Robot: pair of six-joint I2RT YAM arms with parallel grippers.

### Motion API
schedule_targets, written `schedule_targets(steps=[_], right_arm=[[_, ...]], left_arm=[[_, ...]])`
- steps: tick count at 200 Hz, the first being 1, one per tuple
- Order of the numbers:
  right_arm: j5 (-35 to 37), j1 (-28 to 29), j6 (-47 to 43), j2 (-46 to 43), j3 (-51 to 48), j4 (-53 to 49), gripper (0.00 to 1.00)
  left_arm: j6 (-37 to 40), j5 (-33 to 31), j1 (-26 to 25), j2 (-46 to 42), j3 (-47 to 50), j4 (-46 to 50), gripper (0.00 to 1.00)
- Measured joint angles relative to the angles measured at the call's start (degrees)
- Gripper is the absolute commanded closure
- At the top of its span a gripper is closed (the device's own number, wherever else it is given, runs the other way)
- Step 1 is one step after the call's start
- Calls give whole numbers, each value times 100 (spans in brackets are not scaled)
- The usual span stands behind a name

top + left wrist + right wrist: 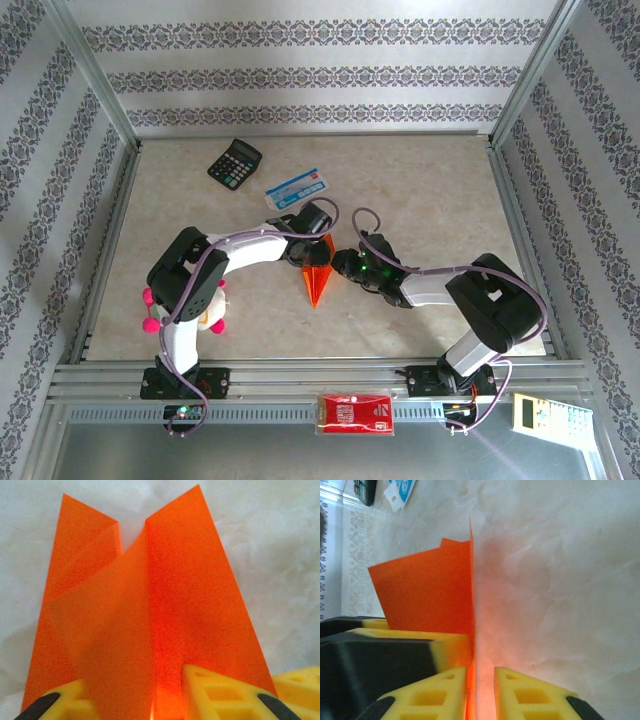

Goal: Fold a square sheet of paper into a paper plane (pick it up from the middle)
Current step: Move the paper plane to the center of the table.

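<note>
Yellow pads (445,690) of my right gripper (481,672) stand narrowly apart around the upright crease of the paper plane (318,275), mid-frame on the surface (420,190); my left gripper (135,680) straddles it, apart too. Best, I think, to close squarely on the crease, wings even.

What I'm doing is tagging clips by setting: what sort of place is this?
Probably a lab robot test cell: aluminium frame around a marble-look tabletop, wallpaper panels for walls, left arm and right arm bolted at the near edge.

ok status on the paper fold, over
Left gripper open astride folded orange paper sheet; right gripper narrowly open around its upright crease. Nothing in the way.
</note>
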State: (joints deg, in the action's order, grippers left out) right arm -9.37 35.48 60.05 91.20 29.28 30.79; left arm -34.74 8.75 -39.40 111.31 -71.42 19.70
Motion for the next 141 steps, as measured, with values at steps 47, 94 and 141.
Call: schedule_targets(steps=[47,94,141], right_arm=[[-151,-374,-79,-452,-262,-9,76],[-363,-892,-175,-743,-562,-13,76],[-501,-1102,-192,-898,-660,-57,76]], left_arm=[[17,-525,-35,306,-431,341,68],[203,-1016,0,605,-925,708,59],[387,-1182,111,892,-1349,844,49]])
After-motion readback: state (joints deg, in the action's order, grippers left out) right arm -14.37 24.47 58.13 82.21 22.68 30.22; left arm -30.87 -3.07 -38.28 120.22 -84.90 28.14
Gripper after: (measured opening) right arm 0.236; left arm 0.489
